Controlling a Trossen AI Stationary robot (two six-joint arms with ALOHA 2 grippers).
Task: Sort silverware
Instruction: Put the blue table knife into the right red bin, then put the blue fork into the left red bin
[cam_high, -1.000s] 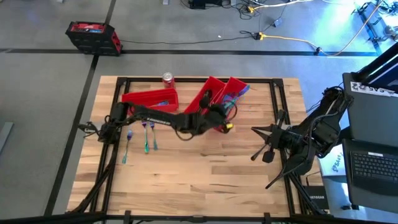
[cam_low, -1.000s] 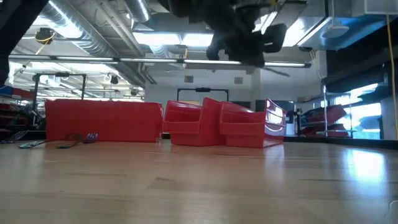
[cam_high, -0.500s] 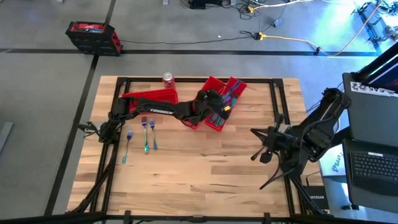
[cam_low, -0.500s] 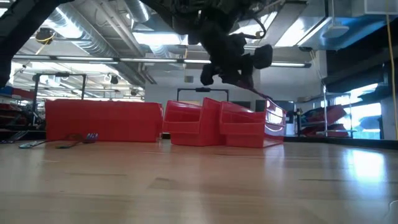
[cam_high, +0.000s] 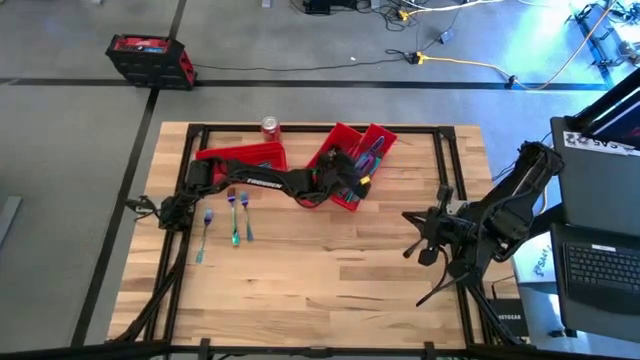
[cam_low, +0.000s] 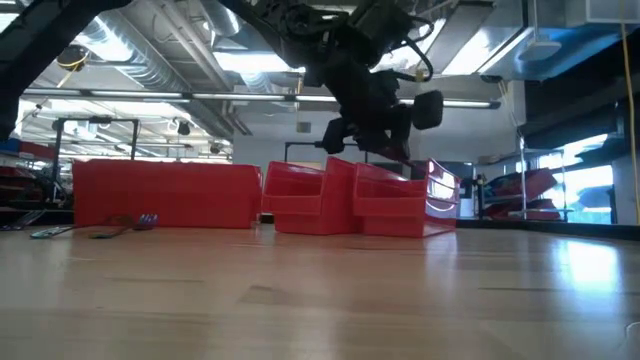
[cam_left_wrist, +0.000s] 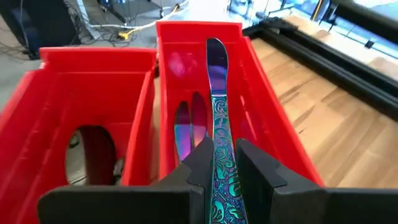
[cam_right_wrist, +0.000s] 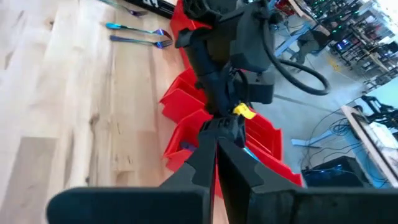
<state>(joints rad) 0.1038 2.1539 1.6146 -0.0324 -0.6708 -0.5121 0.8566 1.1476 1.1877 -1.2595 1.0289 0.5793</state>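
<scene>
Three forks (cam_high: 232, 215) lie on the bare wood back by the left arm's base, well behind its gripper, waiting their turn. Out ahead, the left gripper (cam_left_wrist: 222, 163) hangs over the red bins (cam_high: 352, 160), jaws clamped on the patterned handle of a knife (cam_left_wrist: 217, 106), blade pointing forward over the bin (cam_left_wrist: 249, 81) directly below the fingers, where two more knives (cam_left_wrist: 189, 127) already lie on the floor. The neighbouring bin beside it holds a dark spoon (cam_left_wrist: 93, 146). That knife looks light, stiff and glossy, so I'd judge it slippery; the embossed handle is the sensible place to pinch, and that is where the fingers have it, though a grip so far from the blade could let it swing. Over on the right, the right gripper (cam_right_wrist: 216, 155) waits above the table's edge, well away from the bins, fingers pressed together on nothing, pointing toward the left arm's work.
</scene>
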